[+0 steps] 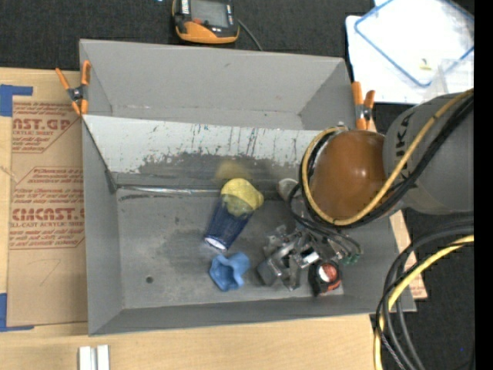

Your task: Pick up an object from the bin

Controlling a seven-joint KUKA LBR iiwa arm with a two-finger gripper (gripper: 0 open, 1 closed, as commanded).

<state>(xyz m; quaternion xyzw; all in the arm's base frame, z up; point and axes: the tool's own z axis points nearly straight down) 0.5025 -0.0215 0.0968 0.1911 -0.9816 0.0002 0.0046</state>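
The hand (pixel 286 259) sits low over the scuffed grey bin (pixel 154 260) floor, grip unreadable.

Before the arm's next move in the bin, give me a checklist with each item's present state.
1. The gripper is low over the bin's front right part: ok.
2. Anything held by it: cannot tell.
3. The small blue thing lies apart from it, toward the view's left: ok.
4. The red and black thing beside it, touching or not: cannot tell.
5. The dark blue cup, tipped over, yellow lump at its far end, lies apart: ok.
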